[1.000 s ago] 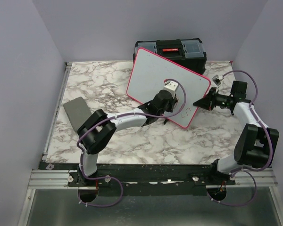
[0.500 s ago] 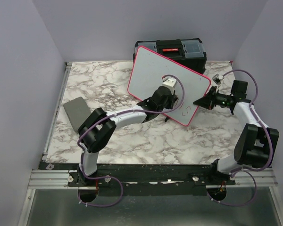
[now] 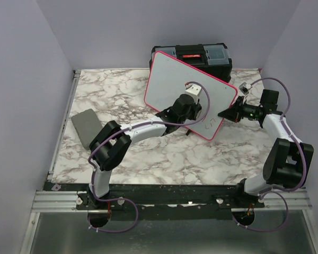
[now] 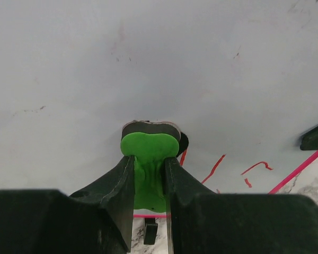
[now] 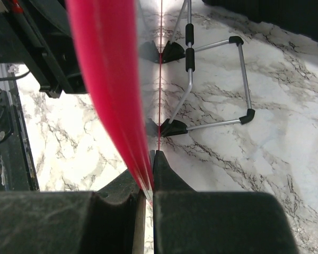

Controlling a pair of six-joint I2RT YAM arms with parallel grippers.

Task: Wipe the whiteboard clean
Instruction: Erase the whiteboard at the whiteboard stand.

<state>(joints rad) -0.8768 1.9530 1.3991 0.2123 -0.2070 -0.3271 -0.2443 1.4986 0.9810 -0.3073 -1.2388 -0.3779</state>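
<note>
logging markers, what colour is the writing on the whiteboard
Red writing, clearest in the left wrist view.

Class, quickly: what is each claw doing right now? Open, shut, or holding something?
Left claw: shut on the green eraser, pressed to the whiteboard.
Right claw: shut on the whiteboard's red rim.

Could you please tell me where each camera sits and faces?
Top external: above, behind the bases, looking down at table, both arms, whiteboard.
Left wrist: on left gripper, facing the whiteboard; it pinches a green eraser.
Right wrist: on right gripper, looking along the red rim it clamps.
Shared: top and left wrist show the red scribble.
</note>
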